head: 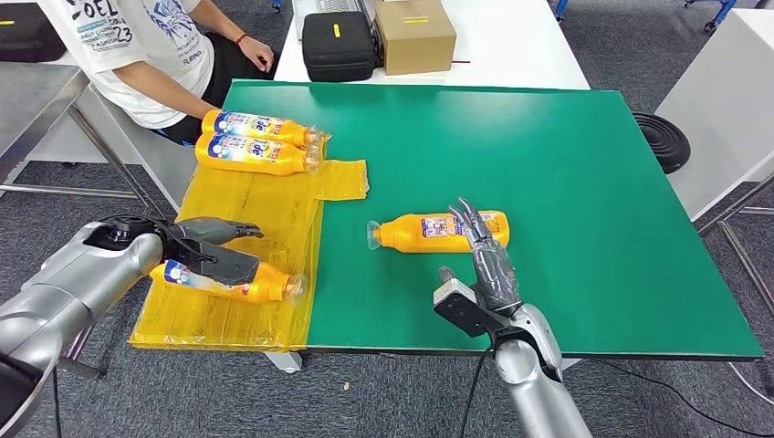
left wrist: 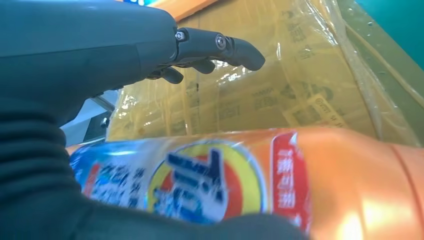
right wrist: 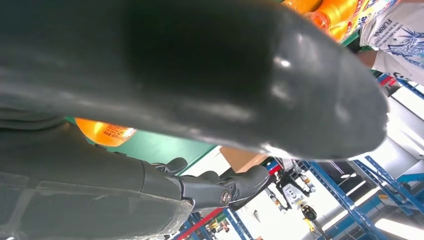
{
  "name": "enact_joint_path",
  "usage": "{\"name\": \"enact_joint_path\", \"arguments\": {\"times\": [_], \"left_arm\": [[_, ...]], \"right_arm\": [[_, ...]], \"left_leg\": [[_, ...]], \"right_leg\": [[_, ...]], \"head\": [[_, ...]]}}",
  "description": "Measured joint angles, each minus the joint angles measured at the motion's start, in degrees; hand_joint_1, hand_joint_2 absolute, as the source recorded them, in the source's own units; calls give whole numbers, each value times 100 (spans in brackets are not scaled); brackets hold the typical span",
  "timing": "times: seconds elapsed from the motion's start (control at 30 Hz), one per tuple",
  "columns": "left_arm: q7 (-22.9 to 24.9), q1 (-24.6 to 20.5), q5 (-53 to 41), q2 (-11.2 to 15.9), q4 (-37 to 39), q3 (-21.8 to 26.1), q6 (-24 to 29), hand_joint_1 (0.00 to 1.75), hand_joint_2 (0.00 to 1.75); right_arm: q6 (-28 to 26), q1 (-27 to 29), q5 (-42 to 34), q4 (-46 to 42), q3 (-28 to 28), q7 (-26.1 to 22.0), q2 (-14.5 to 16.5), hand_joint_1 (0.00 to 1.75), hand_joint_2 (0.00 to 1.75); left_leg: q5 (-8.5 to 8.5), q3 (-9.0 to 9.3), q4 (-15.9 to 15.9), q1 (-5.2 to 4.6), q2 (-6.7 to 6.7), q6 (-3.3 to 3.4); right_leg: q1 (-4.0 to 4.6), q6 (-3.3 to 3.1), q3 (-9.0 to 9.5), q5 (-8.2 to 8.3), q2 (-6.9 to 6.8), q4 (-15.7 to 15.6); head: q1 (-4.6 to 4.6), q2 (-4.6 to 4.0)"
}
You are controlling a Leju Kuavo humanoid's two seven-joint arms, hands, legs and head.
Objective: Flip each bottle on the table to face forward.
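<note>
The right hand (head: 484, 251) is raised open-fingered near the bottle (head: 429, 232) mid-counter, seemingly about to roll it label-forward, while the left hand (head: 214, 246) hovers open over another bottle (head: 246, 285).

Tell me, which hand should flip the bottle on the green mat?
Probably the right hand: it is already near the bottle on the green mat, while the left hand is over another bottle.

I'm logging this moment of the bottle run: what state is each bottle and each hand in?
Bottle on the green mat: lying on its side, label up, right hand raised near it.
Bottle near the left hand: lying on the yellow sheet.
Two far bottles: lying side by side.
Left hand: fingers apart, over its bottle.
Right hand: fingers extended.
</note>
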Motion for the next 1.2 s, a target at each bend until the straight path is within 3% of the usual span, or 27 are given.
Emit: {"name": "enact_joint_path", "arguments": {"times": [0.27,0.5,0.63,0.87,0.93,1.0,1.1,1.2], "left_arm": [[-215,-17,611,325,-532,-25,-589,0,0],[-212,-40,708,498,-828,0,-675,0,0],[-213,-45,713,535,-900,17,-697,0,0],[-339,-118,1361,567,-1067,105,-783,0,0],[-349,-16,1711,499,-1085,304,-228,0,87],[-302,228,1922,343,-1087,654,775,0,175],[-255,725,1980,2,-1090,1266,2050,0,175],[-213,1060,1952,-229,-1105,1672,2347,0,175]], "right_arm": [[0,16,-8,0,-67,75,-1,0,0],[0,33,-9,0,-122,95,-1,0,0],[0,34,-15,0,-127,97,-1,0,175],[-40,39,-48,0,-198,101,5,0,175],[-100,53,27,-10,-244,111,5,0,175],[-183,91,197,-52,-305,152,5,0,175],[-253,121,459,-98,-438,241,3,0,175],[-260,119,560,-98,-547,260,-2,0,175]], "left_leg": [[0,0,0,0,1,0],[0,0,0,0,1,0],[0,0,0,0,0,0],[0,0,0,-1,0,0],[0,1,0,-1,1,0],[0,1,0,-3,0,0],[-1,-1,0,-5,2,0],[-2,-2,0,-5,5,1]], "right_leg": [[0,0,-1,0,0,0],[0,0,-1,0,0,0],[0,0,0,0,0,0],[-1,0,-1,0,0,-1],[-2,0,-1,0,0,-2],[-3,0,-1,0,0,-3],[-3,0,-2,0,0,-3],[-3,0,-4,0,2,-3]], "head": [[0,0],[1,0],[1,0],[1,0],[1,0],[1,0],[2,0],[2,0]]}}
